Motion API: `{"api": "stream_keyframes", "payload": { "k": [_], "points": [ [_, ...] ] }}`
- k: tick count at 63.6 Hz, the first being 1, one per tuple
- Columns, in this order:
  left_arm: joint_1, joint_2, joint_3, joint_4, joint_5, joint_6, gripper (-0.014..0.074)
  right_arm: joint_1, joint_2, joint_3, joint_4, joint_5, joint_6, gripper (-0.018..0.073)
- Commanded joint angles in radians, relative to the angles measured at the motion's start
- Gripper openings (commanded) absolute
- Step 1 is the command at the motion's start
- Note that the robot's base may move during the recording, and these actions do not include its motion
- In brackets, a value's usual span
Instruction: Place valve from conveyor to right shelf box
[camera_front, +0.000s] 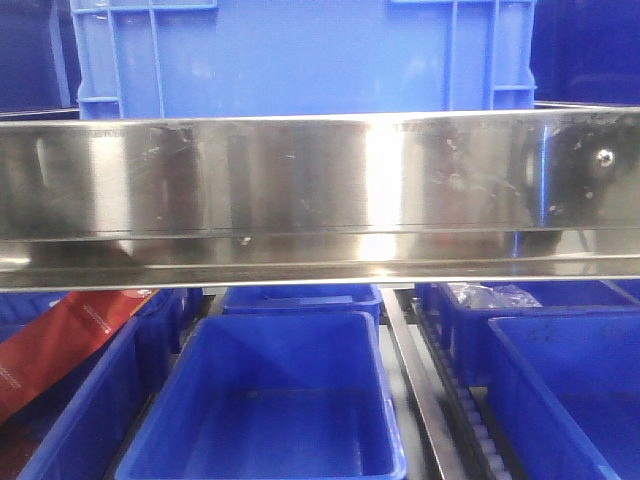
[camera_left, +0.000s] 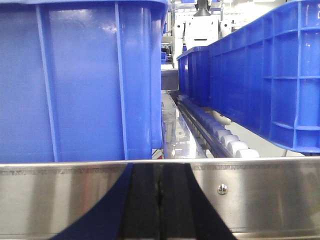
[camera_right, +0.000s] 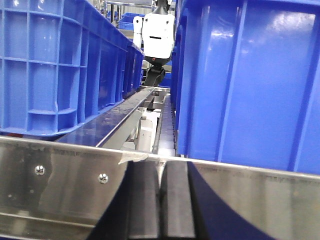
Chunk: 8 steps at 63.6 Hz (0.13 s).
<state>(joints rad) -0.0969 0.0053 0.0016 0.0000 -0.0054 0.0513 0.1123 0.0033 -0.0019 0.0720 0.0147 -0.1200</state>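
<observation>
Brushed steel shelf rail (camera_front: 320, 190) right across the front view, blue plastic crates (camera_front: 270, 410) above and below. Left gripper (camera_left: 159, 200) and right gripper (camera_right: 161, 205) both pressed closed, holding nothing. Roller track (camera_left: 220, 135) between crates.

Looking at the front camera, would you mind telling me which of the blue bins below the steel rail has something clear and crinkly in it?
The upper-right blue bin, just under the steel rail, holds a clear plastic bag. The centre bin looks empty.

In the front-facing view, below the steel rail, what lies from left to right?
Red flat packet → empty blue plastic bin → metal roller rail → blue plastic bin at the right edge.
</observation>
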Motion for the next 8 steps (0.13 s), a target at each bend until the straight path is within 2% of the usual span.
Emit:
{"api": "stream_keyframes", "payload": {
  "k": [1,8],
  "points": [
    [-0.006,-0.005,-0.002,0.000,-0.018,-0.007,-0.0111,-0.006,-0.003,0.002,-0.009,-0.022,-0.004,-0.0167],
    [-0.006,-0.005,-0.002,0.000,-0.018,-0.007,-0.0111,-0.006,-0.003,0.002,-0.009,-0.022,-0.004,-0.0167]
  ]
}}
